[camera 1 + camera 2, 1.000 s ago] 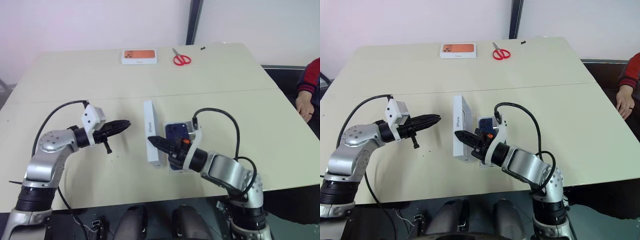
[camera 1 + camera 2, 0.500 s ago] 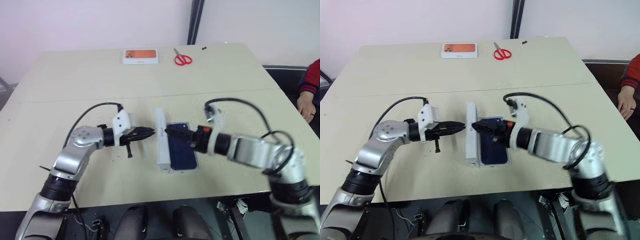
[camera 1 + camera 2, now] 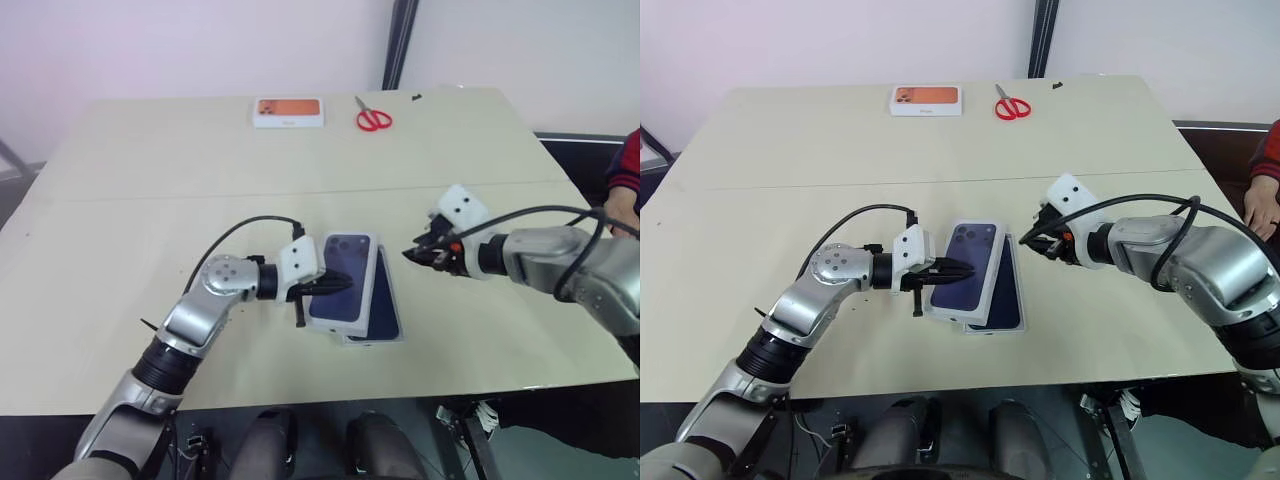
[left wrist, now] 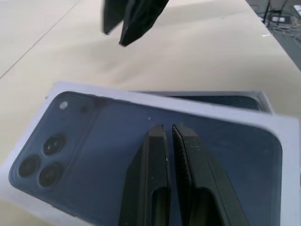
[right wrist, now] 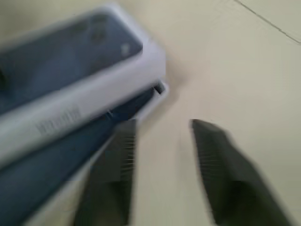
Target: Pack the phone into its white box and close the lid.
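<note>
1. Since a second ago, the white rectangular lid printed with a dark blue phone (image 3: 967, 271) is tipping from on-edge down over the shallow white cardboard box (image 3: 1001, 322), still askew.
2. The navy glossy phone (image 3: 1008, 290) is lying inside the box on the tabletop (image 3: 840, 150).
3. The left tool (image 3: 958, 269), fingers together and holding nothing, is resting on the lid; the right tool (image 3: 422, 253), fingers apart and empty, is backing off.
4. Pressing off-centre could wedge the lid crooked or slide the box.

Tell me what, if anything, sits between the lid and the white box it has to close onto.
Nothing visible does. The lid already lies askew over the white box, printed side up, with the phone showing uncovered along one side. The left gripper, shut, rests on top of the lid; the right gripper is off to the side.
</note>
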You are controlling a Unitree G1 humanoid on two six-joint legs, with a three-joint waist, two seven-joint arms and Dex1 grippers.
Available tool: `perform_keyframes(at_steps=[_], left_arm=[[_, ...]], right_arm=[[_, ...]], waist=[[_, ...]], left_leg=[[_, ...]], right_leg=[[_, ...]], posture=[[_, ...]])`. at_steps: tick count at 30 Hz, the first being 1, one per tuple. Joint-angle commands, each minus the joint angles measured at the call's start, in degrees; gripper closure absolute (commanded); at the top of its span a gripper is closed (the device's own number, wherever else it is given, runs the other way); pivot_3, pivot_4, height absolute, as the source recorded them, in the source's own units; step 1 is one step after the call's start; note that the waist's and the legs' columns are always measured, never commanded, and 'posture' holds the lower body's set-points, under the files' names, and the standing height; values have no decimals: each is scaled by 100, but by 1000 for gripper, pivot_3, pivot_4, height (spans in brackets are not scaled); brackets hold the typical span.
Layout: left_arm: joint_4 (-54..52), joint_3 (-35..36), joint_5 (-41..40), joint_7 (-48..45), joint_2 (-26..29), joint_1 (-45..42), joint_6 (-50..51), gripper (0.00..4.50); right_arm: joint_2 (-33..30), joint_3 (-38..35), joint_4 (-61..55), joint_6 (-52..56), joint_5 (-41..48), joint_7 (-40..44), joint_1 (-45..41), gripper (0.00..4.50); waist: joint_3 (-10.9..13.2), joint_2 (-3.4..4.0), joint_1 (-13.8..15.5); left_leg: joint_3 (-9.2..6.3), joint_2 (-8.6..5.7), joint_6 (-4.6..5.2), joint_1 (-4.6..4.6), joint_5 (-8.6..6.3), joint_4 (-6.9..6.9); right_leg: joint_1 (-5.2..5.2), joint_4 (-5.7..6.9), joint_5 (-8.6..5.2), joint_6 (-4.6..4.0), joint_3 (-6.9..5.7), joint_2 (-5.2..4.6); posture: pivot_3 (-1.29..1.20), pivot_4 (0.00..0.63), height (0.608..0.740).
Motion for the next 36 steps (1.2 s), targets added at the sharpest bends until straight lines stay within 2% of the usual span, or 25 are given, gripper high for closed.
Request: perform_keyframes(at_steps=[1,8,15,19,28,36], left_arm=[[-313,433,-221,64,166,58,139,4195],[-285,1000,-29,214,935,350,154,4195],[18,577,347,-19,1390,274,364,4195],[95,361,390,-118,1227,126,485,4195],[4,137,245,-230,557,-155,553,4195],[-409,45,104,-381,407,-13,659,4195]], right_arm=[[-247,181,-293,-809,-1161,642,112,4439],[176,25,-474,-1086,-1798,1218,350,4439],[759,198,-649,-807,-2299,1340,362,4439],[976,218,-675,-664,-2510,1407,363,4439],[988,134,-973,-379,-2710,1705,505,4439],[895,62,-1146,-337,-2909,1915,688,4439]], waist=[[0,0,-2],[0,0,-4],[0,0,15],[0,0,14],[0,0,-8],[0,0,12]], left_leg=[[0,0,0,0,0,-1],[-3,0,-1,2,1,-3],[-3,-1,-1,2,0,1],[-3,-1,-2,1,1,1],[-3,-1,-2,1,1,2],[-3,-2,-3,1,1,4]], right_leg=[[0,0,0,0,0,0],[-2,1,0,0,0,0],[1,1,0,0,-2,-3],[0,1,0,-1,-2,-3],[-3,6,0,-1,-2,-1],[-1,9,0,0,-1,-2]], posture=[[0,150,740],[0,150,740],[0,150,740],[0,150,740],[0,150,740],[0,150,740]])
